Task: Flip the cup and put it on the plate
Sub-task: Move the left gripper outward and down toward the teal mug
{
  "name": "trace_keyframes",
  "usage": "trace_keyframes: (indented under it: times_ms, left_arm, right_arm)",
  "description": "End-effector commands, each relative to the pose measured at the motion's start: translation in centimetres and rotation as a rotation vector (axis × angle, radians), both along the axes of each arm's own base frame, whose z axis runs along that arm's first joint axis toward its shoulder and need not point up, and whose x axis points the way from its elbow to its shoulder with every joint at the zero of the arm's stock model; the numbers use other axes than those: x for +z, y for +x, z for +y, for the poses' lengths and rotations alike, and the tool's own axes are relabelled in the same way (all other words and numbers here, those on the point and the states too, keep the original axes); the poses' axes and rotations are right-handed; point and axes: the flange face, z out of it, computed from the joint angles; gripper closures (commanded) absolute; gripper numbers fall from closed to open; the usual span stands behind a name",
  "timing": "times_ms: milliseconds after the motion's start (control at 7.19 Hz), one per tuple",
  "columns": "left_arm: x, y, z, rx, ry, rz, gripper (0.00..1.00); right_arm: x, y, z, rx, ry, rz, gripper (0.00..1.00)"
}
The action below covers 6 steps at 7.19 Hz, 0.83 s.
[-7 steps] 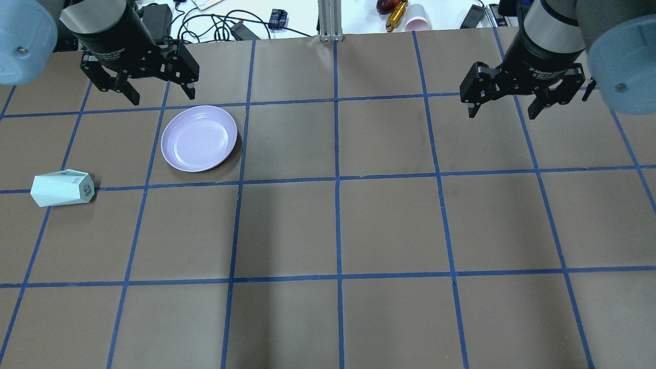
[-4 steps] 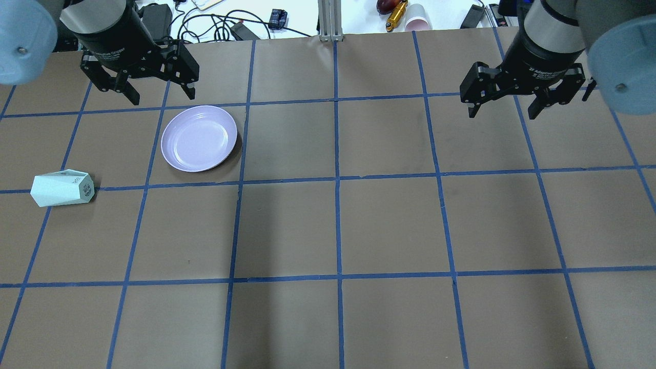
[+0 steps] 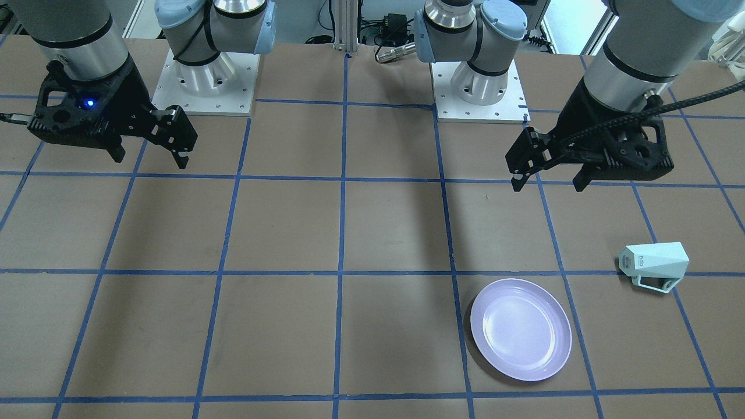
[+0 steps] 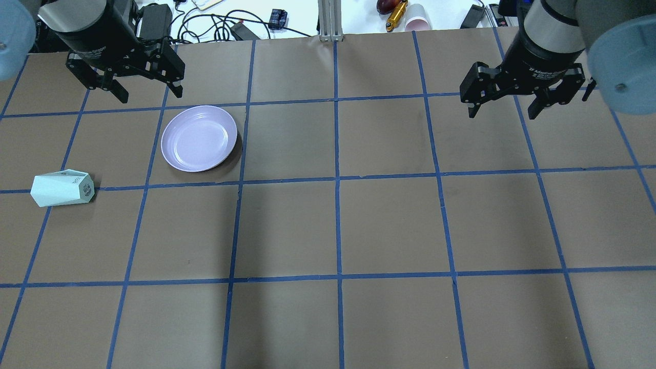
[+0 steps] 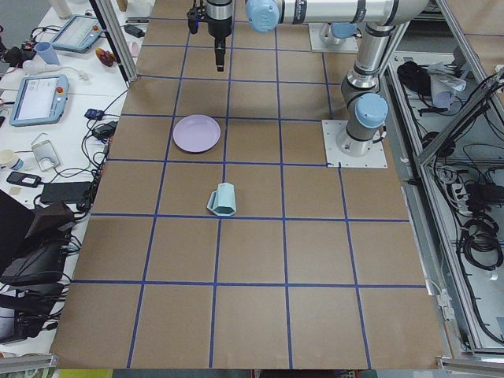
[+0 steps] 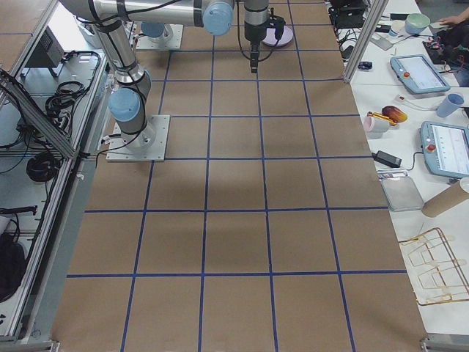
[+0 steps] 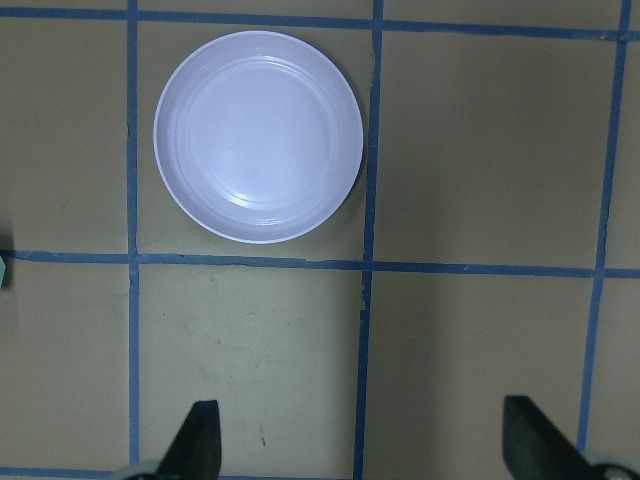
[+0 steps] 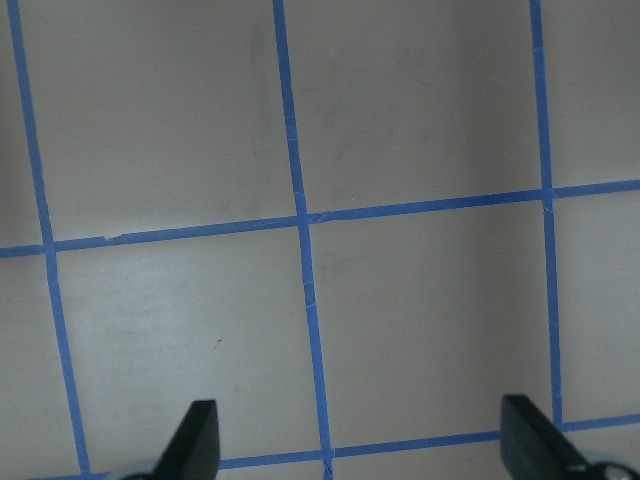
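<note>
Far left of the overhead view, there's the cup (image 4: 62, 188), down on its side on the tabletop (image 4: 389, 225), lying right across a line of the blue tape grid (image 4: 336, 178). The wide hexagonal rim points at the view's left edge. The small base with its dark lettering faces right, toward the plate's side. From across the table you can see the handle (image 3: 655, 284) low against the tabletop, on the side away from the robot. Nothing is touching that cup.

Moving right, the left gripper (image 4: 150, 95) hangs in the air, clear of the tabletop, jaws spread wide and holding nothing. It sits near the plate and well apart from the cup.

Next comes the plate (image 4: 199, 138), lavender and glossy, flat on the tabletop inside one grid square, near the cup but not touching it. The left wrist camera looks straight down on it, with both dark jaw tips at the bottom of that view, short of the plate's rim.

Past the middle squares, on the far right, the right gripper (image 4: 502, 113) hovers high as well, jaws spread. Its wrist camera shows only tape lines and tabletop between the tips. It is a long way from both cup and plate.

Beyond the tabletop's far edge, cables (image 4: 205, 23) and a pink cup (image 4: 417, 21) lie on a white bench.
</note>
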Motion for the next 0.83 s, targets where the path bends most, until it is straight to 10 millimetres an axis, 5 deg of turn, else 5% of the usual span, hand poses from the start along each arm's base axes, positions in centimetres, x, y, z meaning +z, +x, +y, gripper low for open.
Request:
trace_keyframes:
  times_ms: [0, 696]
  left_arm:
    - [0.5, 2.6, 0.2, 0.008, -0.004, 0.004, 0.0]
    - [1.2, 4.5, 0.7, -0.04, -0.005, -0.009, 0.0]
  right_arm:
    - [0.0, 0.0, 0.0, 0.0, 0.001, 0.0, 0.0]
    - [0.0, 0.0, 0.0, 0.0, 0.001, 0.0, 0.0]
